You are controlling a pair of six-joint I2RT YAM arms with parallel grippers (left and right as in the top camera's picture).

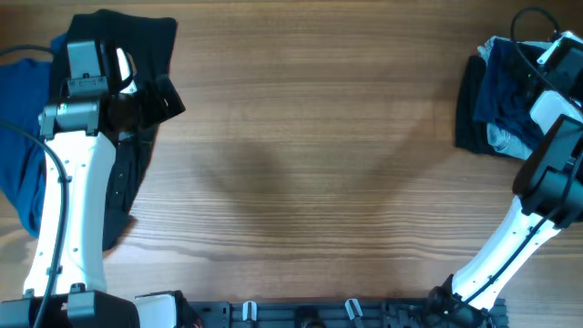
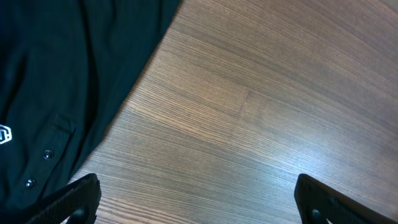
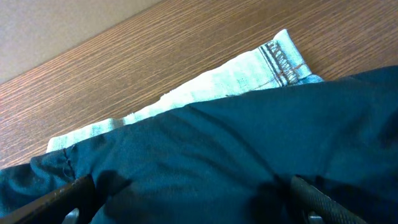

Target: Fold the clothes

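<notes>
Left wrist view: the left claw [image 2: 199, 202] hangs spread over bare desk [image 2: 267, 106], with the black shirt [image 2: 56, 81] at the frame's upper left — closing here likely catches nothing. The right claw [image 3: 193, 200], also spread, sits above blue cloth [image 3: 217, 149] covering pale denim [image 3: 211, 87] — it may drag both.

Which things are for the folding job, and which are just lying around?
For folding: black shirt, bright blue cloth beside it, dark blue garment, pale denim piece under it.
Just there: wooden table, black rail at its edge.
</notes>
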